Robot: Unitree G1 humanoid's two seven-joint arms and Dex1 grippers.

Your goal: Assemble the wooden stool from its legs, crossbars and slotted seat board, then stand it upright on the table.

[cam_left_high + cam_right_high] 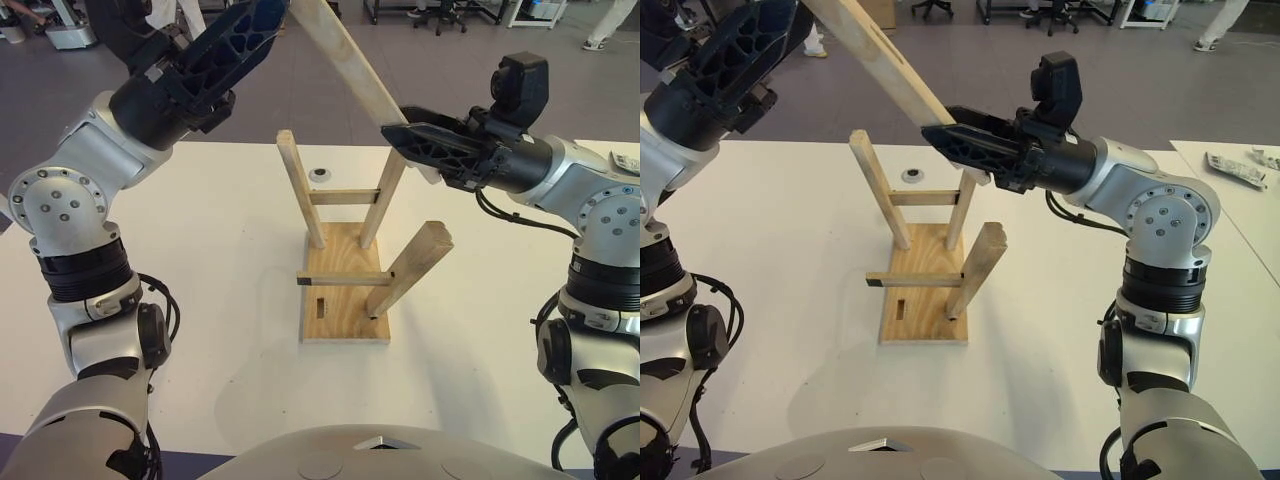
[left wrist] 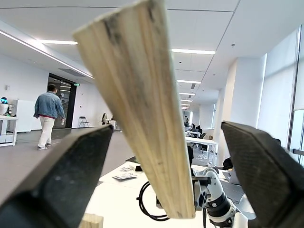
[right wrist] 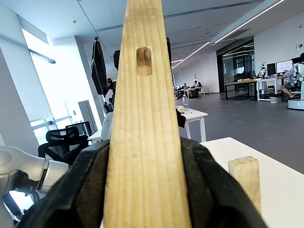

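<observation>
The white counter had lots of open room on the left side and in front. The seat board lay flat near the middle, well away from every edge. Three legs stood up out of it: a back left leg, a back right leg and a front right leg that leaned a little. An upper crossbar joined the two back legs. A lower crossbar ran from the front right leg out toward the left. A small slot showed in the board near its front left corner.

A loose leg was up in the air, slanting from high on the left down to the right. The right arm reached in from the right side, bent at the elbow. The right claw squeezed the low end of the loose leg tight between its two fingers. That end hung close to the top of the back right leg, and I could not tell if they touched. The left arm stretched up and away over the far edge of the counter. The left claw was spread wide around the high end of the loose leg, with a gap on both sides of the wood.

A small round thing sat on the counter behind the stool, near the far edge. Some flat things lay on another counter off to the right.
</observation>
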